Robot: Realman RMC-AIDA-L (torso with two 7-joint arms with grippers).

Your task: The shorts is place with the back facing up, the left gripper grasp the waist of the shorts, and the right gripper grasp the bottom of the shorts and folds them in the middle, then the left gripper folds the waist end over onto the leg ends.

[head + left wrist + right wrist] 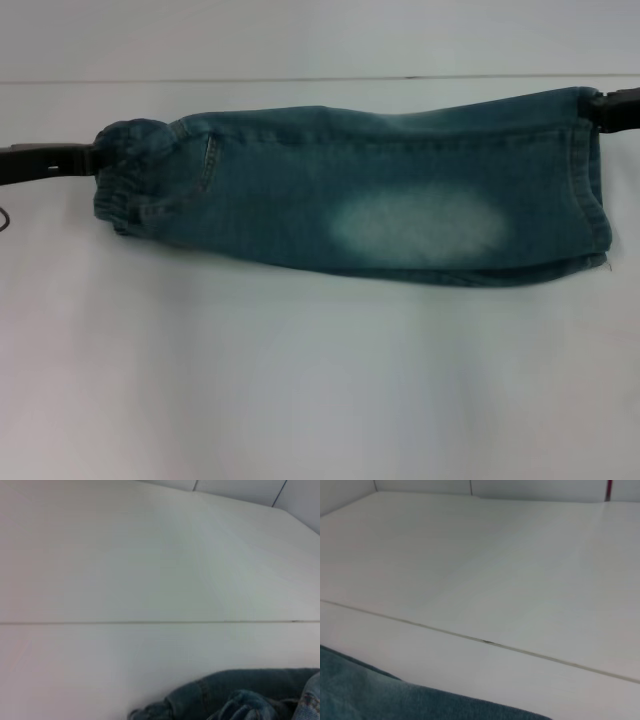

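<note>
The blue denim shorts point(350, 190) lie folded lengthwise into a long band across the white table, with a pale faded patch near the middle. The elastic waist is at the left and the leg ends are at the right. My left gripper point(97, 158) is shut on the bunched waist at its far corner. At the far corner of the leg ends, my right gripper point(597, 108) is shut on the hem. Only a strip of the shorts point(240, 695) shows in the left wrist view. The right wrist view likewise catches just an edge of the shorts point(370, 695), with no fingers visible.
The white table point(300, 380) stretches wide in front of the shorts. A thin seam point(300, 78) runs across it just behind them, with more white surface beyond.
</note>
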